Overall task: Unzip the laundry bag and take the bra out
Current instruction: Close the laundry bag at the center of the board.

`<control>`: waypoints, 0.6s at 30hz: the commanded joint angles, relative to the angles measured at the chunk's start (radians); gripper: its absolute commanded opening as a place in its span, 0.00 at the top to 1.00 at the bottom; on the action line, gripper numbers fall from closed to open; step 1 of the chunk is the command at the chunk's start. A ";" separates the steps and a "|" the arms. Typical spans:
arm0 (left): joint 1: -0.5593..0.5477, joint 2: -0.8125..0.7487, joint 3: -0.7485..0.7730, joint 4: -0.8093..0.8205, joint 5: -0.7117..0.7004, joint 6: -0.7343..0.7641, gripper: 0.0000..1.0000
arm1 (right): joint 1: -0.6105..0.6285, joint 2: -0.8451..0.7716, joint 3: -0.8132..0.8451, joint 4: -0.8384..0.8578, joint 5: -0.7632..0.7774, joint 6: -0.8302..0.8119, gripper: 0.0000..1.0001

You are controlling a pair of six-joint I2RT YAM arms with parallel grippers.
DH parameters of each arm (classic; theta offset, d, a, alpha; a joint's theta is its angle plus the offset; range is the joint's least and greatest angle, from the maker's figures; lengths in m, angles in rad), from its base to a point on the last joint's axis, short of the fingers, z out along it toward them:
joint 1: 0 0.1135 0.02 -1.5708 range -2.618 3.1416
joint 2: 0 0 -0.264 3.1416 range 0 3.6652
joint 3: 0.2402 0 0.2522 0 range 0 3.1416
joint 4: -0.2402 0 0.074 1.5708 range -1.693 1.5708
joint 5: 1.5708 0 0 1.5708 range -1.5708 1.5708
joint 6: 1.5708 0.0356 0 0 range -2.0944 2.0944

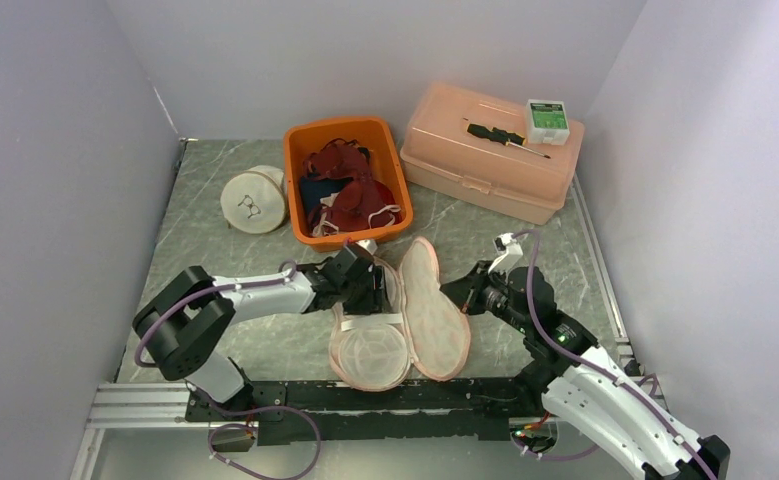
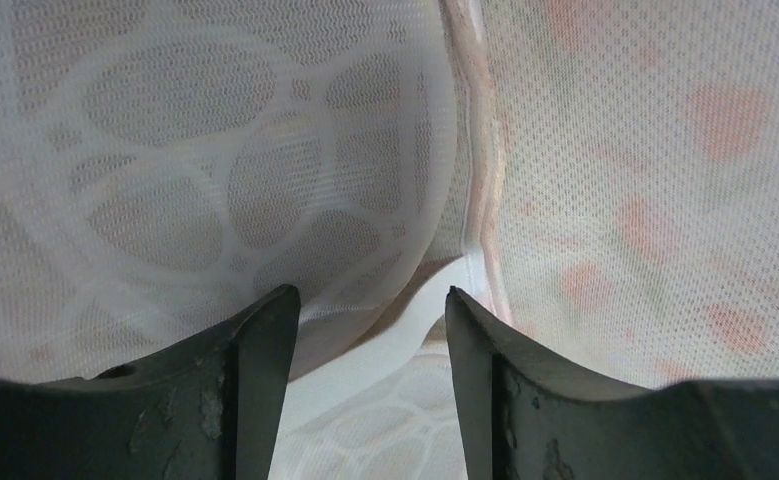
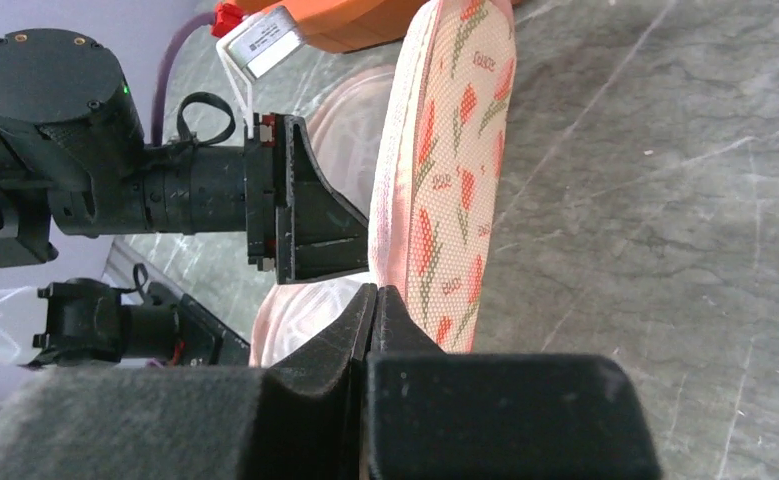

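The laundry bag (image 1: 435,315) lies unzipped and spread like a clamshell, pink-rimmed with a tulip print (image 3: 455,150). Its lower half (image 1: 370,352) shows a white round-celled lattice (image 2: 215,170). My left gripper (image 1: 375,285) reaches into the bag from the left, fingers open (image 2: 370,292). A smooth white cloth band (image 2: 405,335) runs between them, untouched. I cannot tell whether that band belongs to the bra. My right gripper (image 1: 462,293) is shut, its tips (image 3: 376,288) pinched at the pink rim of the raised flap.
An orange bin (image 1: 300,180) with dark red garments stands behind the bag. A round white mesh pouch (image 1: 253,203) lies left of it. At the back right is a peach box (image 1: 485,160) carrying a screwdriver (image 1: 505,137) and a small green-white box (image 1: 546,120).
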 commanded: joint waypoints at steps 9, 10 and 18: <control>-0.007 -0.341 -0.002 -0.150 -0.061 -0.039 0.32 | 0.007 0.062 0.045 0.194 -0.237 -0.040 1.00; -0.007 -0.372 -0.014 -0.155 -0.068 -0.056 0.31 | 0.008 0.073 0.048 0.209 -0.248 -0.040 1.00; -0.005 -0.587 -0.091 -0.111 -0.130 -0.184 0.13 | 0.061 0.187 0.075 0.310 -0.262 -0.047 1.00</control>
